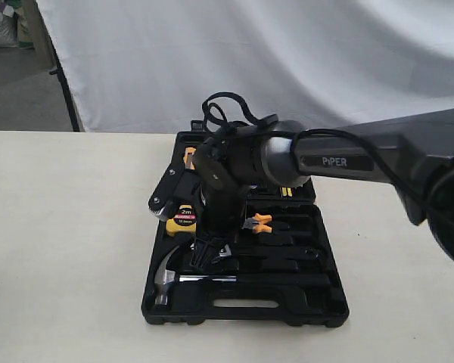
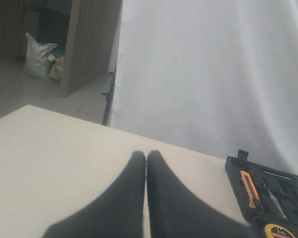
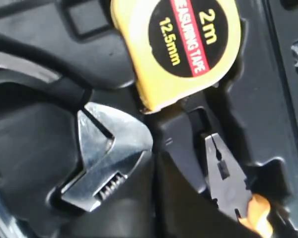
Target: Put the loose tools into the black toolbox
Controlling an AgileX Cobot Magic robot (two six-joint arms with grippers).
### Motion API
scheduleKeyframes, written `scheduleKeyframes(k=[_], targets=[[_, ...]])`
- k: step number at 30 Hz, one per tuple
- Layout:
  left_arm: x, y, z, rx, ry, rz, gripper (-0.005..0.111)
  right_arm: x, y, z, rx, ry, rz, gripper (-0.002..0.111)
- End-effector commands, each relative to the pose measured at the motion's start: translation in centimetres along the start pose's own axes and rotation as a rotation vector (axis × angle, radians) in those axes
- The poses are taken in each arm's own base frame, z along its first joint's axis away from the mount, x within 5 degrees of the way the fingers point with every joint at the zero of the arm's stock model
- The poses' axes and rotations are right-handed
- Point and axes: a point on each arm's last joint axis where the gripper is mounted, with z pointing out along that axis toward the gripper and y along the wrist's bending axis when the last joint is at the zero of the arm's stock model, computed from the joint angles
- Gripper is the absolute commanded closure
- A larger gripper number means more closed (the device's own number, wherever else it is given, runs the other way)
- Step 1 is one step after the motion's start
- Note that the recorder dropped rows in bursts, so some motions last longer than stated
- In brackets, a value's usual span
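Observation:
The black toolbox [image 1: 242, 314] lies open on the pale table, and its corner also shows in the left wrist view [image 2: 238, 171]. A steel claw hammer [image 1: 165, 278] rests in the front recess. My right gripper [image 1: 210, 257] points straight down into the case, shut. Up close, its fingertips [image 3: 156, 158] are pressed together right beside the silver head of the adjustable wrench [image 3: 107, 163], which lies in the case; the wrench handle is hidden. My left gripper [image 2: 146, 154] is shut and empty above bare table, to the left of the case.
A yellow tape measure [image 1: 183, 219] [image 3: 181, 44] and orange-handled pliers [image 1: 261, 221] [image 3: 226, 178] sit in the case next to my right gripper. An orange utility knife [image 2: 249, 188] lies in the lid half. A white cloth [image 1: 250, 60] hangs behind the table.

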Motion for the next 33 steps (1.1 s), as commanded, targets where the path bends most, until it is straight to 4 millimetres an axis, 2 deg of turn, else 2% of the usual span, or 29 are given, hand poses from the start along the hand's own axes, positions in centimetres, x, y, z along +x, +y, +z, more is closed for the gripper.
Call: scheduleKeyframes(k=[1,5,13,16,18,22,29,31,33], targets=[[-0.2,0.1,0.0,-0.021,-0.02,0.0,0.106,1.3,1.2,2.4,-0.067,0.104,-0.006,0.109],[-0.2,0.1,0.0,-0.021,-0.02,0.0,0.106,0.8,0.4,0.1,-0.039,0.054,0.005,0.109],[-0.2,0.1,0.0,-0.021,-0.02,0.0,0.106,0.3,-1.9,-6.9,0.054,-0.088,0.034,0.109],[-0.2,0.1,0.0,-0.021,-0.02,0.0,0.106,0.3,-2.1,-8.1,0.067,-0.113,0.048,0.109],[-0.2,0.1,0.0,-0.021,-0.02,0.0,0.106,0.4,-2.2,-8.1,0.067,-0.111,0.057,0.109],[-0.2,0.1,0.0,-0.021,-0.02,0.0,0.106,1.2,-2.0,-5.8,0.042,-0.06,0.069,0.109],[-0.2,0.1,0.0,-0.021,-0.02,0.0,0.106,3.1,0.2,1.2,-0.053,0.086,0.056,0.109],[-0.2,0.1,0.0,-0.021,-0.02,0.0,0.106,3.3,0.6,1.9,-0.064,0.109,0.05,0.109],[-0.2,0.1,0.0,-0.021,-0.02,0.0,0.106,3.3,0.5,1.8,-0.064,0.11,0.051,0.109]])
